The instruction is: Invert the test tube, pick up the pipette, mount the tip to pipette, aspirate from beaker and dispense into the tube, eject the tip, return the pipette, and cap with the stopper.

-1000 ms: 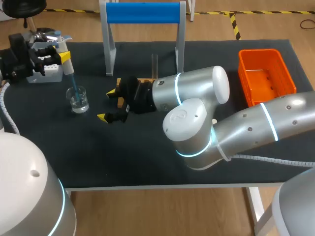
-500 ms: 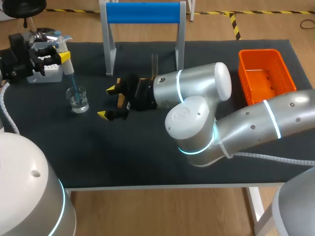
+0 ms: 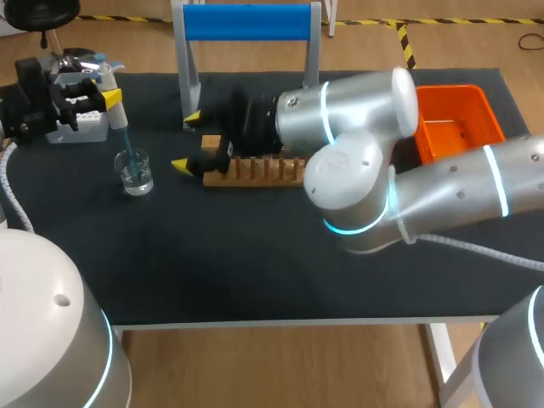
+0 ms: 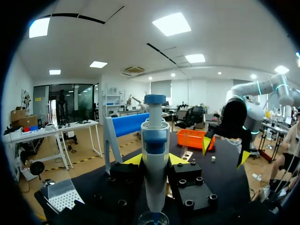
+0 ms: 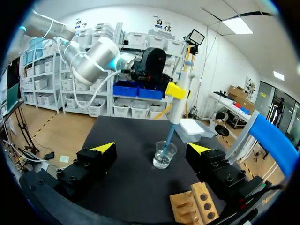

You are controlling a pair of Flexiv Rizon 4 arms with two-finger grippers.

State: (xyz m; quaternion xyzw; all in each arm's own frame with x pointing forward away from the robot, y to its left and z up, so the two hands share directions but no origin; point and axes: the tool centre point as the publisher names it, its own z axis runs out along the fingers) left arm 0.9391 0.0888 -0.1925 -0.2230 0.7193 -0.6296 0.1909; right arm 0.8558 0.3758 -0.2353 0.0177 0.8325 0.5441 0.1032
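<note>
Upper left of head view, L gripper (image 3: 100, 87) is clamped on the pipette (image 3: 115, 110), w/ fingers pressing its body from both sides. L wrist view shows the same: yellow tips sit flush against the white barrel, blue cap sticking up above them. Pipette stands approx upright w/ a slight lean. Its blue tip (image 3: 127, 153) is down inside the beaker (image 3: 136, 174).

Beaker sits on the black table mat (image 3: 255, 255), left of centre in head view, just below L gripper. It's clear glass w/ a little clear liquid at the bottom. Tip box (image 3: 81, 127), pale grey, is at far left just beside L gripper and above the beaker in frame.

R arm (image 3: 442, 195) enters from the right edge and reaches past the middle. R gripper (image 3: 187, 140) hangs upper centre-left, fingers spread wide w/ nothing btwn them. One yellow tip is near the left leg of the blue-topped stand (image 3: 246, 21). The other points toward the beaker, near but not touching. In R wrist view the beaker lies ahead of the open fingers, approx midway btwn them, w/ the pipette tip in it. L gripper is above and beyond the beaker there.

Wooden rack (image 3: 255, 170) lies centre frame in head view, right by the R gripper, its upper side partly covered by the R wrist. Orange basket (image 3: 459, 127) is upper right on the mat, its left side hidden behind R arm.
</note>
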